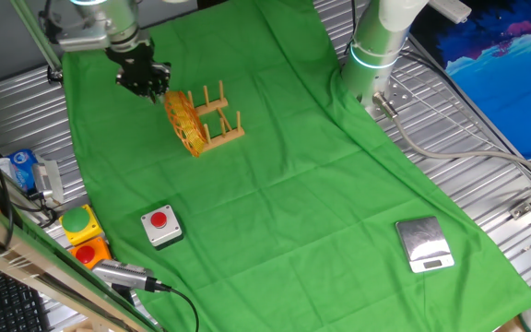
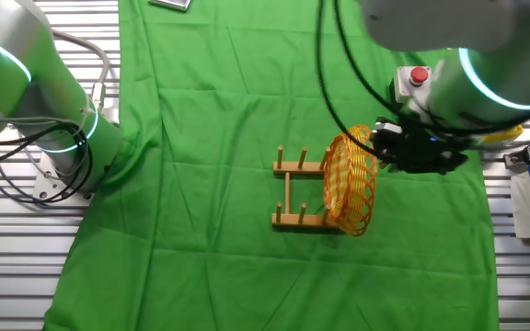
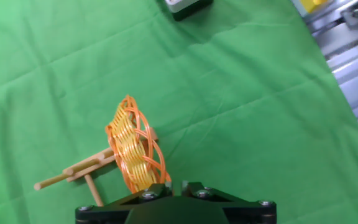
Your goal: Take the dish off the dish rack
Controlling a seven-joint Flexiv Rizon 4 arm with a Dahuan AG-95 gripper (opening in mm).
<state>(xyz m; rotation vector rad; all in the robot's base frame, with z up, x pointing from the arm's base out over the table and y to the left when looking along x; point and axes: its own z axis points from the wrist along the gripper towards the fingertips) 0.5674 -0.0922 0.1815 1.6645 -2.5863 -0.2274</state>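
The dish (image 1: 184,120) is a yellow-orange woven wicker plate. It stands on edge at one end of the dish rack (image 1: 219,118), a small wooden rack with upright pegs. The gripper (image 1: 151,85) is at the dish's upper rim, with its jaws close together just beside that rim. In the other fixed view the gripper (image 2: 383,147) is close to the top right of the dish (image 2: 350,179), beside the rack (image 2: 300,193). In the hand view the dish (image 3: 135,152) runs up to the gripper (image 3: 176,185), and the rack (image 3: 82,173) lies to its left.
A grey box with a red button (image 1: 161,226) sits near the front left. A silver scale (image 1: 423,243) sits at the front right. A second arm's base (image 1: 373,51) stands at the back right. Yellow and orange buttons (image 1: 81,231) and a blue carton (image 1: 21,171) lie off the cloth's left edge.
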